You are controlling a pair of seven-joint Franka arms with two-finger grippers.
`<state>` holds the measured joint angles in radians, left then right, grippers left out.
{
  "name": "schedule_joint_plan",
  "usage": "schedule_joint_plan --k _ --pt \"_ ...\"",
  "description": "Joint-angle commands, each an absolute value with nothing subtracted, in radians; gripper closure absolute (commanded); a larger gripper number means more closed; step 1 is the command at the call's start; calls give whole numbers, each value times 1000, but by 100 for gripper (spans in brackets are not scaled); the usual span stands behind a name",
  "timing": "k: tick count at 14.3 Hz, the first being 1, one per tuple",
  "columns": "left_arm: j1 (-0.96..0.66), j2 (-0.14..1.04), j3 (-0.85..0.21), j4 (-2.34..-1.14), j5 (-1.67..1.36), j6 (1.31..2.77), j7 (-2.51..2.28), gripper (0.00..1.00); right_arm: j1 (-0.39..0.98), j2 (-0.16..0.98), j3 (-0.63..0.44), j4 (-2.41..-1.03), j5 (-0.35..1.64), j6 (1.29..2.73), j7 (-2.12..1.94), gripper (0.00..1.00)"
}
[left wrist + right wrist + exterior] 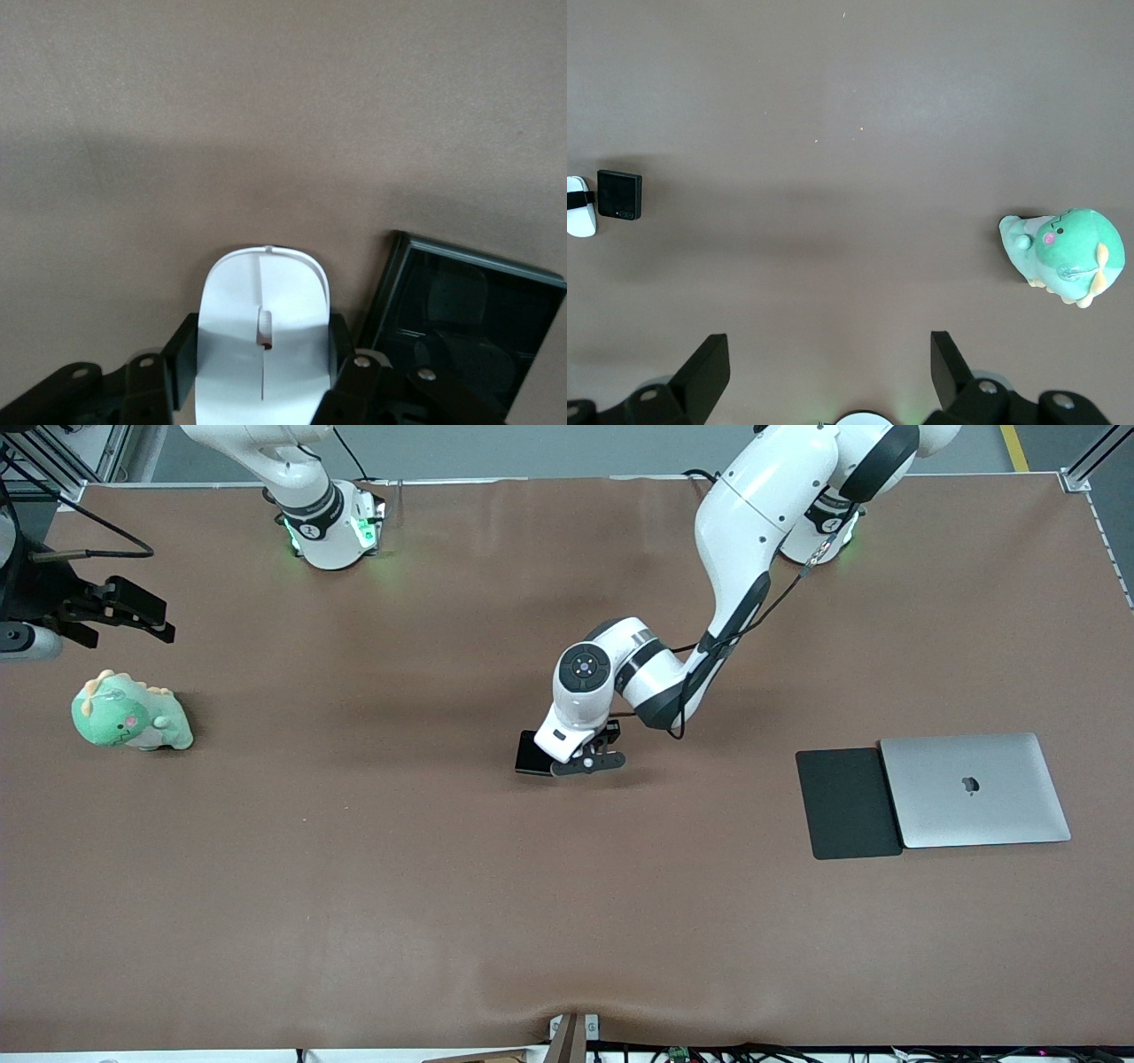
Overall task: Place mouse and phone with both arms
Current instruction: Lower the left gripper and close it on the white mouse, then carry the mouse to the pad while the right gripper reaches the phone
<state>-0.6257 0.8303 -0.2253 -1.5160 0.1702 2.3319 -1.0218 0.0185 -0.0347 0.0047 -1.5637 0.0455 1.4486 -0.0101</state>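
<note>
A: What do we have, starting nearest the front camera?

B: Toward the left arm's end of the bench (425, 921) lie a flat black pad (847, 803) and a closed silver laptop (974, 790), touching edge to edge. At mid-bench, a little farther from the camera, the left gripper (588, 761) is down at the surface. Its jaws are clamped on the white mouse (262, 332), one on each flank. The black phone (532, 754) lies flat just beside the mouse, toward the right arm's end.

A: And the other arm?

B: The right gripper (828, 372) waits over the right arm's end of the bench, jaws spread wide and holding nothing. A green plush dinosaur (131, 712) sits near it.

A: What could go wrong?

B: We think the glossy, rounded mouse could slide from the jaws on lifting. The phone lies so close that a sideways move might knock it.

A: Any containers?

B: We see none: no box, tray or bin, so nothing sits inside anything.
</note>
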Motion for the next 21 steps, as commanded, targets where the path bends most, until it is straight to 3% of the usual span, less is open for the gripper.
schedule_joint_plan --k 1,6,11,16,21 --pt "-635 833 -218 -1494 216 2329 -1055 54 40 -29 3 -1560 48 1451 11 0" --pt "-586 750 -218 -1497 218 2238 -1029 54 145 66 3 -1557 61 1506 170 0" --pt "-468 625 -224 -1548 216 2117 -889 54 291 230 3 -1560 61 1688 346 0" --pt "-335 572 -224 -1603 218 2117 -729 53 464 434 3 -1559 58 1965 541 0" --pt "-190 535 -229 -1683 219 2120 -554 53 569 595 3 -1530 54 2074 650 0"
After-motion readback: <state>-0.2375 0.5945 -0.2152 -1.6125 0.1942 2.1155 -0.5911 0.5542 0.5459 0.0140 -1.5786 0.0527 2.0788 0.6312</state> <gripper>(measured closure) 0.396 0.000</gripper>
